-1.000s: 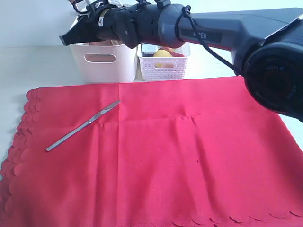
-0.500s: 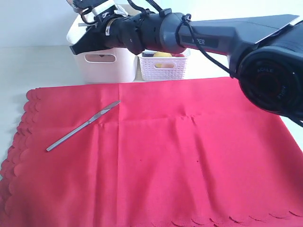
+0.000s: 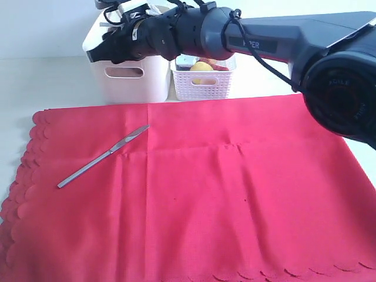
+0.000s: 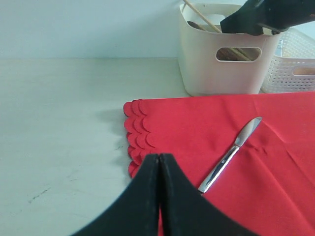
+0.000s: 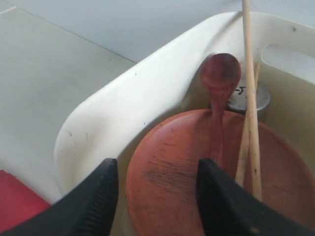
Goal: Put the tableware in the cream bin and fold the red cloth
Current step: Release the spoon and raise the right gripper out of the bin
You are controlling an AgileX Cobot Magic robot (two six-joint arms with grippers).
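Right arm over the cream bin (image 3: 132,82), metal knife (image 3: 103,157) lying on the red cloth (image 3: 235,194)

From outside, the arm hides the smooth bin's mouth, and the cloth is cut off at its near edge. In the bin, at the bench's (image 4: 59,123) far edge, lie a round wooden plate (image 5: 172,182), a dark spoon (image 5: 219,73), pale chopsticks (image 5: 248,98) and a half-hidden steel cup (image 5: 263,101). The right gripper (image 5: 157,196) hangs released above the plate; the left gripper (image 4: 160,162) is clenched, empty, over the cloth's scalloped left edge; the slim knife lies near its far left corner
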